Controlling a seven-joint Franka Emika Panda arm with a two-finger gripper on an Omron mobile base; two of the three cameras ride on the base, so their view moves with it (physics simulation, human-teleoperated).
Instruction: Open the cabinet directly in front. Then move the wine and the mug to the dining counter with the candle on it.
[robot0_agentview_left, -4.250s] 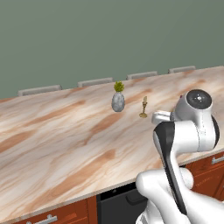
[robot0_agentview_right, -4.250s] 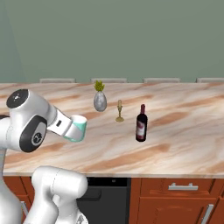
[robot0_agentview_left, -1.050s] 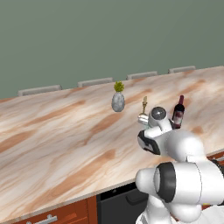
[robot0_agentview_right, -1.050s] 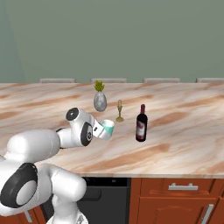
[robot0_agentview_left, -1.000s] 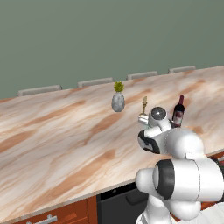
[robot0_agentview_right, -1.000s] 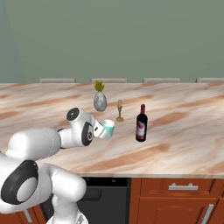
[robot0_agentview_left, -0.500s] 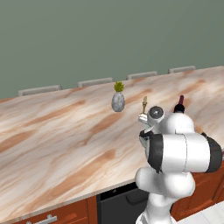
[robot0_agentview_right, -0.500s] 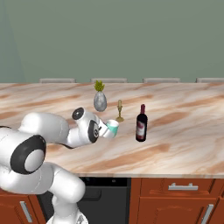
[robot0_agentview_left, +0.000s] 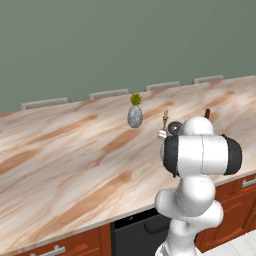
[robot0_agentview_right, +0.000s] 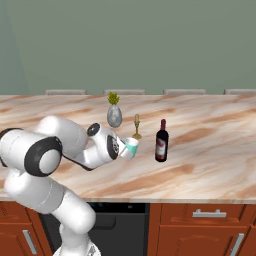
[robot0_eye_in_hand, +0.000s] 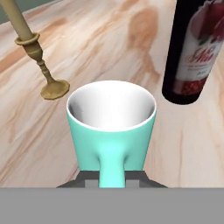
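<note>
Arm has stretched forward over 1 second. Pincer clamped on mug, now low over the bench between candle and wine. Set-down looks imminent.

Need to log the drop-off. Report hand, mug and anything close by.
Hand shut on small teal ceramic mug, over beige marble dining counter. Dark wine bottle already standing there. Brass candlestick and bottle flank the mug closely.
</note>
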